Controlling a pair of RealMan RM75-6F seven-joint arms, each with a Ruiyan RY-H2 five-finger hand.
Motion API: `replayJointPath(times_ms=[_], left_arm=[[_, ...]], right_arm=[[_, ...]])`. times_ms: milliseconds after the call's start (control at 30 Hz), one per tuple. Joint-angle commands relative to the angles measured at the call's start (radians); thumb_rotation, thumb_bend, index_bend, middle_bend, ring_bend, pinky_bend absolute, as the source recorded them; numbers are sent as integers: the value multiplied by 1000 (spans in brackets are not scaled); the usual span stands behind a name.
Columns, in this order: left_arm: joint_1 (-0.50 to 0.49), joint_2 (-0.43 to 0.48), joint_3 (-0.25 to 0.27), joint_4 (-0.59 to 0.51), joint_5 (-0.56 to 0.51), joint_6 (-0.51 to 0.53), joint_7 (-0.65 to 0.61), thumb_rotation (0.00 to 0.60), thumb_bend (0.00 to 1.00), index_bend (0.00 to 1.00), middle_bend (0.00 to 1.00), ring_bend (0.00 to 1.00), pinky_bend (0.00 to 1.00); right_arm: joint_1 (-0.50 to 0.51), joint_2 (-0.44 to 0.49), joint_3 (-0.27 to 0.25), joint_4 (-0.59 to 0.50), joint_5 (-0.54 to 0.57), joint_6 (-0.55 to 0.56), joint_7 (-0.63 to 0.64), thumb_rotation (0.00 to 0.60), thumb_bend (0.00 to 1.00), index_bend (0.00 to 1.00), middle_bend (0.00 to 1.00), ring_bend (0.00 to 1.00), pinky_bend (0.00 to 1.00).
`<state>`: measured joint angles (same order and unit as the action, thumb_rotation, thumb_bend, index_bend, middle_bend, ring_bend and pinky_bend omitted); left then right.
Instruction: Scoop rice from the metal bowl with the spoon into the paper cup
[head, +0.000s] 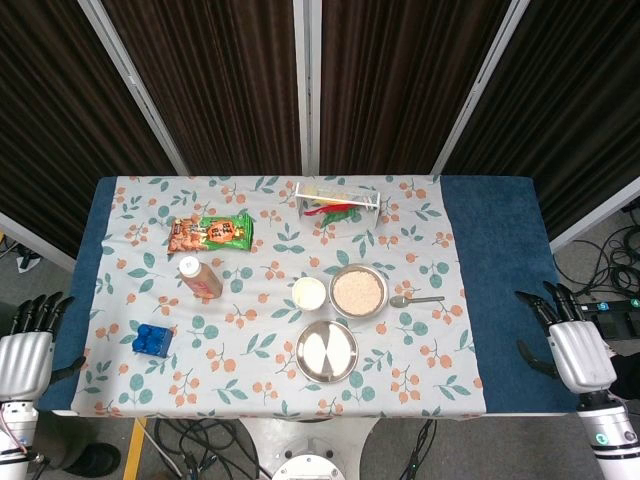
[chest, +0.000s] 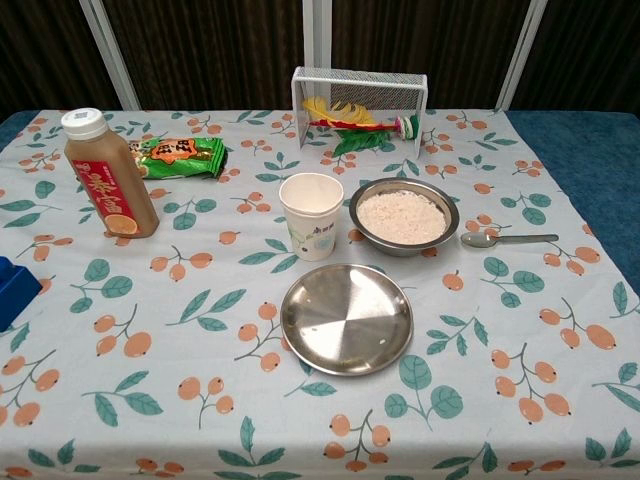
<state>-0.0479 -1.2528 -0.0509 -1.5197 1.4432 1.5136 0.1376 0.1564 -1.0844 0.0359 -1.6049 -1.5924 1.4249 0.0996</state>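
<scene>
A metal bowl (head: 358, 291) (chest: 403, 216) full of white rice stands near the table's middle. Just left of it is a white paper cup (head: 309, 293) (chest: 311, 216), upright and empty. A metal spoon (head: 415, 300) (chest: 507, 239) lies flat on the cloth to the right of the bowl, handle pointing right. My left hand (head: 25, 350) hangs off the table's left edge, fingers apart, holding nothing. My right hand (head: 570, 343) hovers off the right edge, fingers spread and empty. The chest view shows neither hand.
An empty metal plate (head: 326, 350) (chest: 347, 318) sits in front of the cup. A drink bottle (head: 200, 277) (chest: 108, 176), a snack packet (head: 210, 233), a blue block (head: 152, 339) and a white wire rack (head: 338, 201) (chest: 360, 98) also stand on the floral cloth (head: 250, 330).
</scene>
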Motion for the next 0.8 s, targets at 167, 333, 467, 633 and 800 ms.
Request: replayJointPath(times_ms=[167,333,467,633,800], left_arm=[[0,-2,-1,7,-3,-4,-10,600,51,207,207,107,117],[-4,-2,-4,10,-5,-9,-12,600,51,207,207,107,117],[-8,0,-5,8,-9,-18,-9,600,52,207,207,108,117],[-7,5,-6,4,-12,-17,-11,600,51,207,207,108,117],[-9,3,-7,6,-23,-30,-15,600,51,212,207,107,117]], right_arm=[[149,-28,65,-17,114,-237,-107,600,97,236,336,76,0],[257,-120,109,53,211,-382,-217,600,107,338,379,83,0],[340,-212,126,140,276,-488,-281,600,137,369,378,83,0],[410,-320,130,241,331,-559,-356,600,155,407,396,83,0],[450,-400,118,331,359,-597,-400,600,164,439,419,96,0]])
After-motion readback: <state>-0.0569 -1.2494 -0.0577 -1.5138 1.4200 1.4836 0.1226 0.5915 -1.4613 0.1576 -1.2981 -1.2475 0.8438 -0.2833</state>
